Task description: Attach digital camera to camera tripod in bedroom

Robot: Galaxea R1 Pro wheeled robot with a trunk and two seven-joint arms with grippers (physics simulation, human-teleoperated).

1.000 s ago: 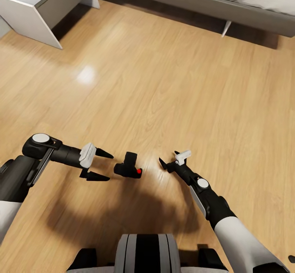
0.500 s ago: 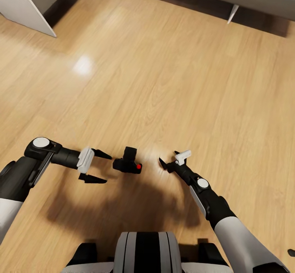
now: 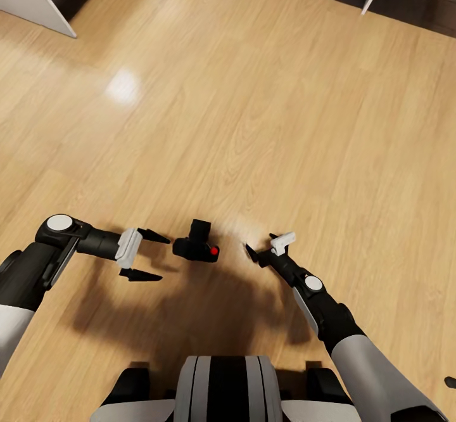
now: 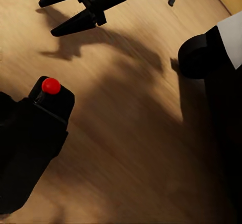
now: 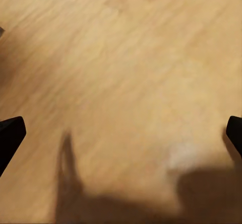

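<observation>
The digital camera (image 3: pixel 197 248) is seen lying on the light wood plank floor (image 3: pixel 253 111) in the head view, its red button (image 3: pixel 215 251) at its 3 o'clock end; in the left wrist view the button (image 4: pixel 51 85) tops the black body (image 4: pixel 35 138). At the camera's 9 o'clock, just beside it and not touching, the left gripper (image 3: pixel 149 256) is held with its fingers spread wide. At the camera's 3 o'clock, near but apart, the right gripper (image 3: pixel 259 248) is also spread, its two fingertips (image 5: pixel 10 133) shown far apart over bare floor in the right wrist view.
</observation>
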